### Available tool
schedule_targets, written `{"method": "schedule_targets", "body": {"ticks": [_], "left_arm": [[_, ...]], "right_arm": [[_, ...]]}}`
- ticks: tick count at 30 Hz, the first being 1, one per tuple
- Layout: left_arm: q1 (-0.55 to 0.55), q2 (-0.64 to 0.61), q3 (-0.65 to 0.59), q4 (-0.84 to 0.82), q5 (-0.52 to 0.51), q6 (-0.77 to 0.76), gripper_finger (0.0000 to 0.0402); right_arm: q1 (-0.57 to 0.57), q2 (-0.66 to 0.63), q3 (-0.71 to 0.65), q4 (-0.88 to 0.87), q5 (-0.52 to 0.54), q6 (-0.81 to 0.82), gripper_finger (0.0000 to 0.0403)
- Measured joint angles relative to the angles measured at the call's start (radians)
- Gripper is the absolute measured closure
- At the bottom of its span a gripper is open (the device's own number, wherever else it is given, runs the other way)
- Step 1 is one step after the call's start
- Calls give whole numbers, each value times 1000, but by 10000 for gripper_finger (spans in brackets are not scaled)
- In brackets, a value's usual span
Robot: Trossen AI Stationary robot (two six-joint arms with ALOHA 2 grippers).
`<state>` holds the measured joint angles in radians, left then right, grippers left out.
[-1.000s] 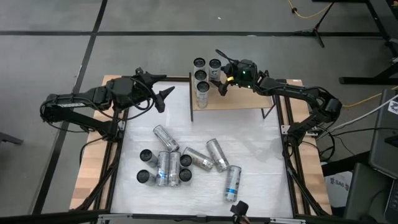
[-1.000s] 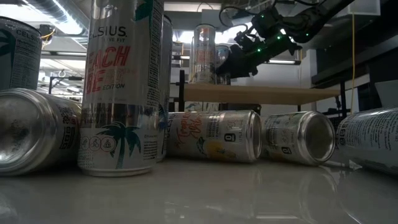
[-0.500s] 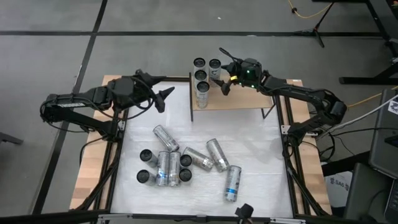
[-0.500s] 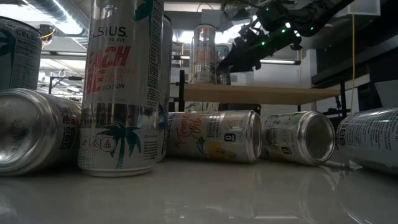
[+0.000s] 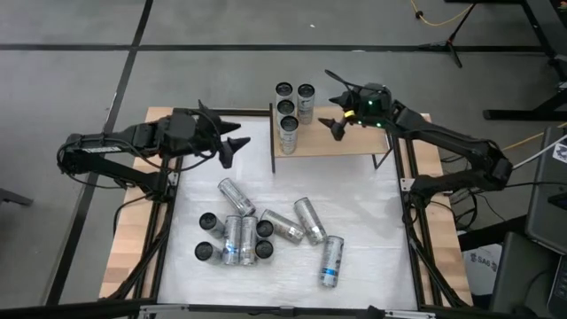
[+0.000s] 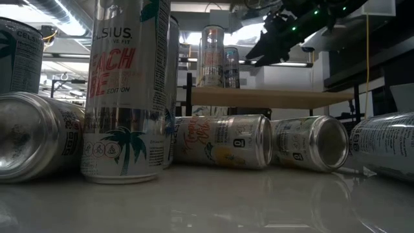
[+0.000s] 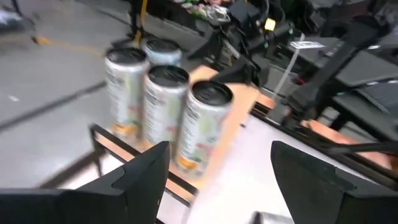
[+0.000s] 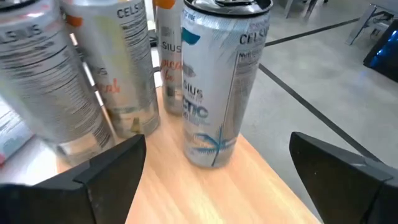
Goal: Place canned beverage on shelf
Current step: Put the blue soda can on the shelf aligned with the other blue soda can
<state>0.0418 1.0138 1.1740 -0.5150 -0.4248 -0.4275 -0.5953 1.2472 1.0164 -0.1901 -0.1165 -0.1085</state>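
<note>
The shelf (image 5: 330,142), a pale wood board on black posts, stands at the table's far side with several silver cans upright at its left end. The blue-labelled can (image 8: 219,81) (image 5: 306,92) stands on its base on the board, at the far end of the group. My right gripper (image 5: 334,104) (image 6: 270,44) hovers open above the board just right of that can, which it does not touch. My left gripper (image 5: 232,142) (image 7: 217,177) hangs open and empty over the table, left of the shelf (image 7: 239,102).
Loose cans (image 5: 257,232) lie and stand in a cluster at the table's middle and near side; one tall can (image 6: 129,90) stands close to the low camera. The right half of the shelf board (image 5: 359,142) is bare. Black frame rails run along the table's sides.
My right gripper has drawn back from the blue-labelled can toward the table's right edge and risen, fingers still apart. The can stays upright on the shelf. My left gripper has rolled a little in place.
</note>
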Motion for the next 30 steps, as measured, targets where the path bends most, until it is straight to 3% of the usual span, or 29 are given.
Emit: {"method": "schedule_targets", "body": {"ticks": [8, 13, 18, 27, 30], "left_arm": [[-79, 0, 0, -137, 113, -240, 130], [-164, 0, 0, -200, 157, -433, 130], [-258, 0, 0, -261, 258, -690, 130], [-449, 0, 0, -346, 577, -1225, 130], [-527, 1, 0, -364, 618, -1345, 130]], "right_arm": [[2, -63, 0, -99, -72, 58, 17], [71, -66, 0, -133, -92, 60, 17], [179, -66, 0, -131, -45, 60, 17], [359, -66, 0, -127, 74, 133, 17], [410, -66, 0, -127, 121, 157, 17]]}}
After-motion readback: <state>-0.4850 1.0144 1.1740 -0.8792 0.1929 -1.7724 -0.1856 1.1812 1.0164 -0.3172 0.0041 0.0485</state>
